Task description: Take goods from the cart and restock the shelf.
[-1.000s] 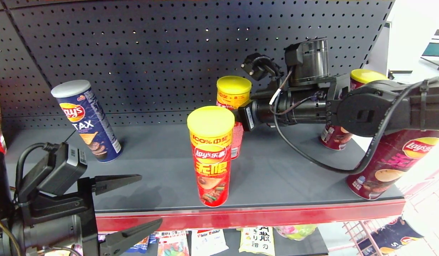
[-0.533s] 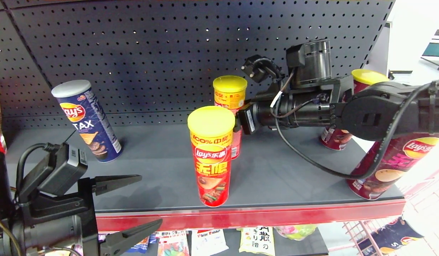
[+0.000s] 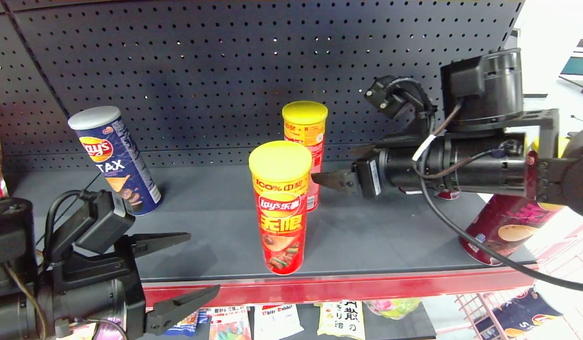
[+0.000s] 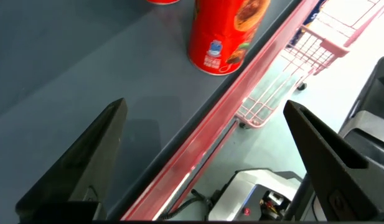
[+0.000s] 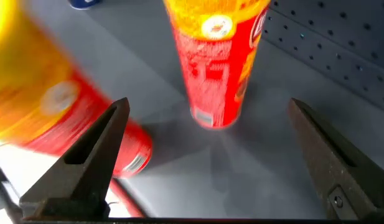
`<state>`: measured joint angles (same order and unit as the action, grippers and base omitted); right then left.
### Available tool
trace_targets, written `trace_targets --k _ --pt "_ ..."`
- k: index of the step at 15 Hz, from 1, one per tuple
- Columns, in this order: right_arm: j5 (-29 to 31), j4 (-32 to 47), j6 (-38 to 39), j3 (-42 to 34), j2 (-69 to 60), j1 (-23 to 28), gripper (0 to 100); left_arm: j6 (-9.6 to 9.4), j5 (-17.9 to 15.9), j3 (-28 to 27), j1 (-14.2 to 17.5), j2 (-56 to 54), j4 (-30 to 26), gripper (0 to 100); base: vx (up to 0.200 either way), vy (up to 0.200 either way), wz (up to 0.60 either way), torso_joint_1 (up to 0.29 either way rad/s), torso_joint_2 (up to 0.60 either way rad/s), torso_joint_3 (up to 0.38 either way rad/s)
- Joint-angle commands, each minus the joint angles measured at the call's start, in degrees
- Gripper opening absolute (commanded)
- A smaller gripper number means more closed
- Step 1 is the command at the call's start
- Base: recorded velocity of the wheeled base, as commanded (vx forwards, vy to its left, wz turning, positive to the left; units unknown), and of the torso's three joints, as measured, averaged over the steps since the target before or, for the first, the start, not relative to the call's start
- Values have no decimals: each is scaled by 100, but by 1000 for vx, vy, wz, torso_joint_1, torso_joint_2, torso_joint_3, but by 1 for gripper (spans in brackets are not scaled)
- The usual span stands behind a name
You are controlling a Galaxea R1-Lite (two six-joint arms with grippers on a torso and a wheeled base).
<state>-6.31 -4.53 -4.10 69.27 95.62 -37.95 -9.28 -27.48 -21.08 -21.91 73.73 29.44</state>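
Note:
A red chip can with a yellow lid (image 3: 304, 137) stands upright toward the back of the grey shelf (image 3: 367, 236). My right gripper (image 3: 338, 165) is open just to its right, clear of it; in the right wrist view this can (image 5: 216, 62) stands ahead of the open right gripper (image 5: 208, 106). A second red can (image 3: 279, 208) stands near the shelf's red front lip. My left gripper (image 3: 197, 264) hangs open and empty at the shelf's front left edge. The left wrist view has that front can (image 4: 223, 31) beyond the open left gripper (image 4: 201, 115).
A blue can (image 3: 114, 160) stands at the back left. A maroon can (image 3: 504, 226) stands at the shelf's right end, partly behind my right arm. The pink wire cart (image 3: 480, 311) is below right. Snack bags (image 3: 277, 321) lie on the lower shelf.
My right gripper let go of the rear red can and drew back to the right. The can stays upright, slightly left of where it was. The left arm shifted a little.

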Motion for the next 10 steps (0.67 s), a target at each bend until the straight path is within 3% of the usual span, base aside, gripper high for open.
trace_targets --k 1,10 --pt "69 -4 23 -414 -712 -11 100 5 58 -46 2 212 18 100 0 0 0 0 0 0" --pt "254 5 -30 -2066 -3278 -2 100 -30 217 -318 90 880 27 100 0 0 0 0 0 0"
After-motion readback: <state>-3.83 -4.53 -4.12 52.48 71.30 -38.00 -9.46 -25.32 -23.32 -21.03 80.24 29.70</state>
